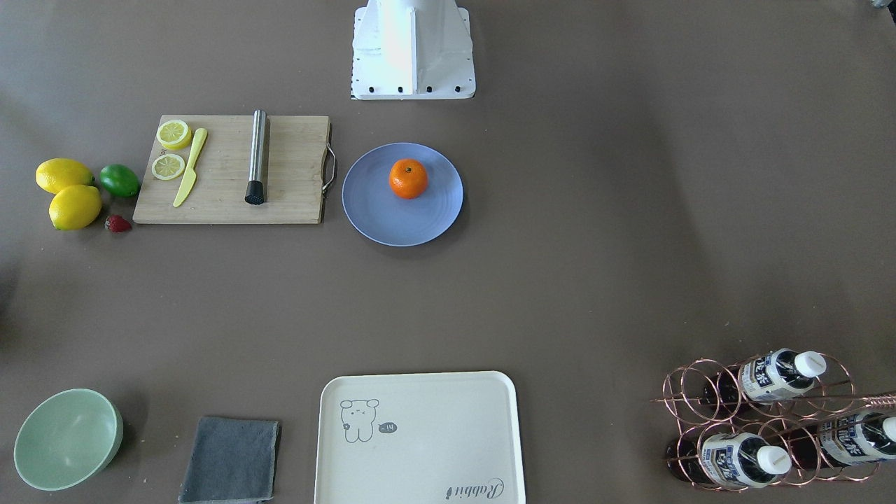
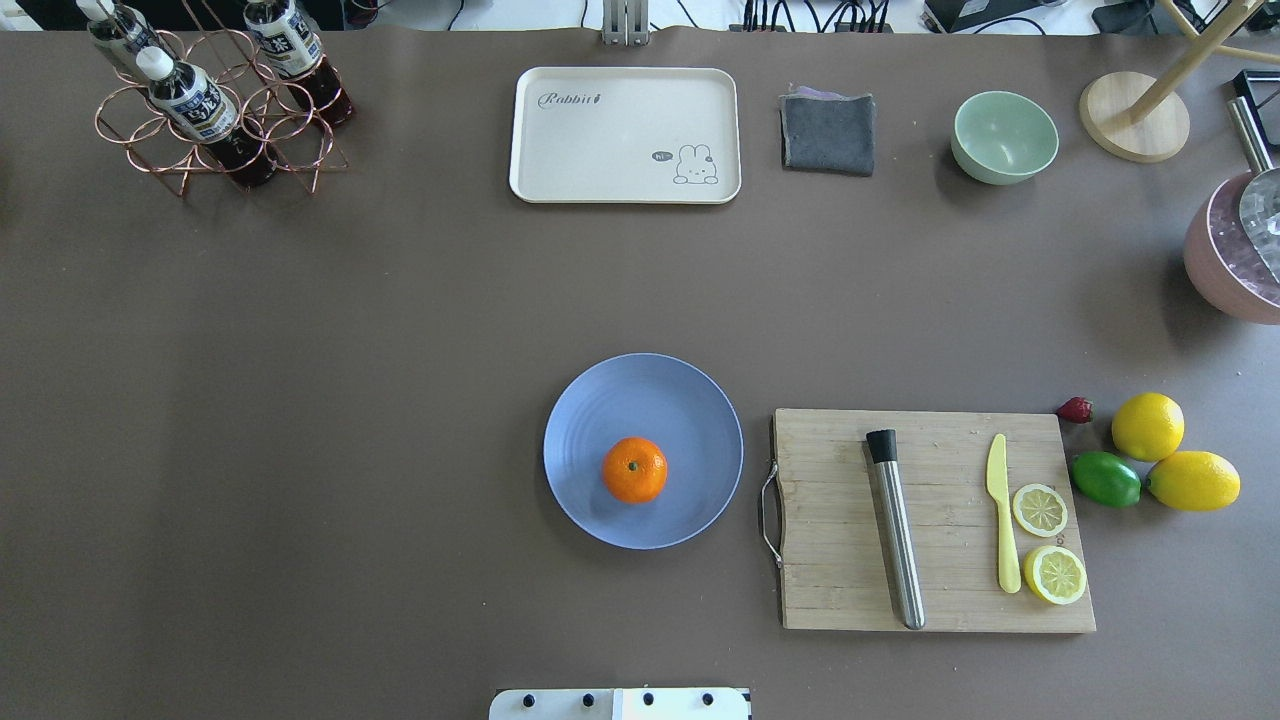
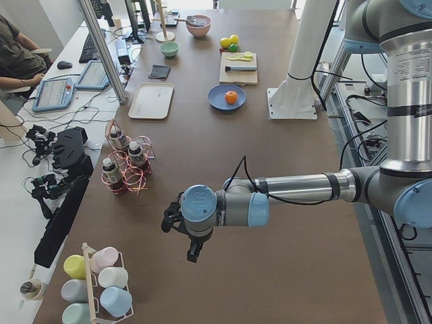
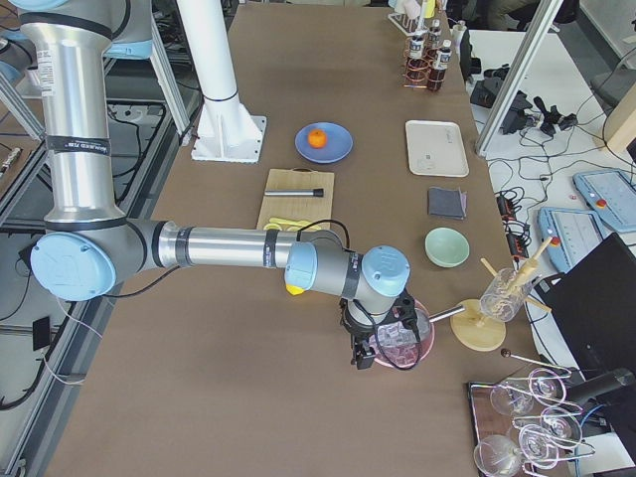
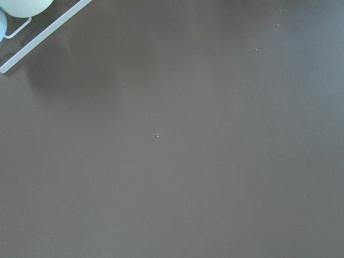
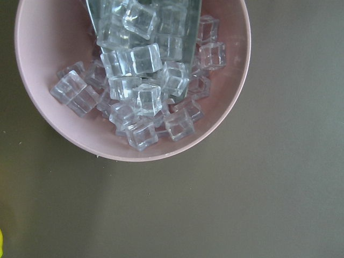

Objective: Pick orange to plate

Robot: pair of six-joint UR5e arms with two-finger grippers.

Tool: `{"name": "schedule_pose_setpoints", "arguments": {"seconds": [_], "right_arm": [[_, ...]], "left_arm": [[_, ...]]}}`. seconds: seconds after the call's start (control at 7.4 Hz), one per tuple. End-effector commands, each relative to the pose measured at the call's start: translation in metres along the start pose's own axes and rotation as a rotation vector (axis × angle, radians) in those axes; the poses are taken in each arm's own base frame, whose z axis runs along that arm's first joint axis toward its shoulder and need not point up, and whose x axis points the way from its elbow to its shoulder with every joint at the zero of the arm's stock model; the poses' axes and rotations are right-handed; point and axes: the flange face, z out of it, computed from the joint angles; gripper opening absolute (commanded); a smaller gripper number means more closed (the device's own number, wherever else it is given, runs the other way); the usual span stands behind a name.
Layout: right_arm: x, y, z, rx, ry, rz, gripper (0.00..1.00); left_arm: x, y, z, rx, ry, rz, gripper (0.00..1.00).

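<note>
The orange (image 2: pixel 634 470) rests on the pale blue plate (image 2: pixel 600 400), a little toward the robot's side of its middle; the front view shows the same orange (image 1: pixel 408 178) on the plate (image 1: pixel 378 210). Neither gripper is near them. My left gripper (image 3: pixel 192 254) hangs over bare table far out at the robot's left end, seen only in the left side view, so I cannot tell its state. My right gripper (image 4: pixel 360 356) hovers above a pink bowl at the robot's right end, seen only in the right side view, and its state is likewise unclear.
Right of the plate lies a wooden board (image 2: pixel 935 520) with a steel rod, yellow knife and lemon slices; lemons (image 2: pixel 1148 426), a lime (image 2: pixel 1106 478) and a strawberry sit beyond. Cream tray (image 2: pixel 625 135), grey cloth, green bowl (image 2: pixel 1004 137), bottle rack (image 2: pixel 215 100) and pink ice bowl (image 6: pixel 134 145) line the edges.
</note>
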Motion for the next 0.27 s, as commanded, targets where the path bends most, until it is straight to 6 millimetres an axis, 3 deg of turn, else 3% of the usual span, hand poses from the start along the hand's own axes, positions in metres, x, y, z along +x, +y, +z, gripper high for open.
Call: {"name": "schedule_pose_setpoints", "arguments": {"seconds": [0.0,0.14], "right_arm": [[0.0084,-0.0038,-0.0243,-0.01,-0.013,0.062,1.0],[0.0097,-0.0026,-0.0226,-0.014,-0.013,0.065,1.0]], "left_arm": [[-0.0009,0.0009,0.0011,-0.002,0.001,-0.004,0.97],[-0.0009,0.0009,0.0011,-0.002,0.001,-0.004,0.97]]}}
